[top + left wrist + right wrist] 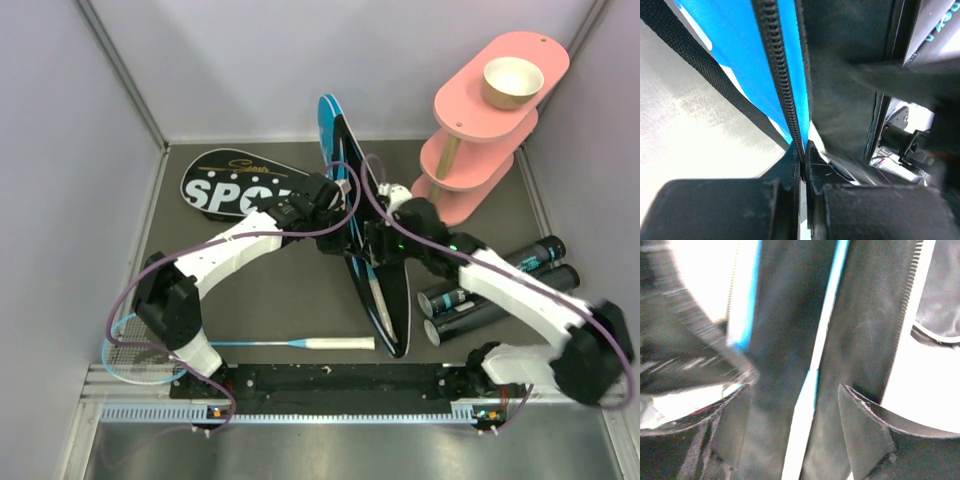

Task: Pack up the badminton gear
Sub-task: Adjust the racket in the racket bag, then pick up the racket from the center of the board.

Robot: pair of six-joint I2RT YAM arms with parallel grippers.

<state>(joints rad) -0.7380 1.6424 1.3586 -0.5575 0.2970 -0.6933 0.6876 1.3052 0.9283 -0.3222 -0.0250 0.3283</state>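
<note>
Two grippers meet on one item, the blue bag [333, 125], which I see standing on edge at the middle of the table [270, 300], running far to near.

- Left gripper [802, 157]: jaws pressed together on the bag's zip edge. The black zip teeth run straight into the pinch, with blue cloth on one side and black on the other.
- Left arm [235, 250]: rises from the near-left base, forearm slanting far and right to the bag's left face.
- Right gripper [797, 395]: fingers [862, 435] stand apart, with the bag's dark panels and a racket's shaft and white handle between them. My wrist view is blurred, so I cannot tell whether either finger touches the cloth.
- Right arm [520, 295]: folded at the near right, forearm crossing over the tubes to the bag's right face.
- Black bag [225, 185]: flat at the far left, lettering up.
- Tubes [535, 252]: two, black, lying side by side right of the blue bag.
- Other racket: flat along the near edge, head at the near left, white handle toward the blue bag.
- Pink stand [470, 160]: far right, with a bowl [512, 82] on its top tier.
</note>
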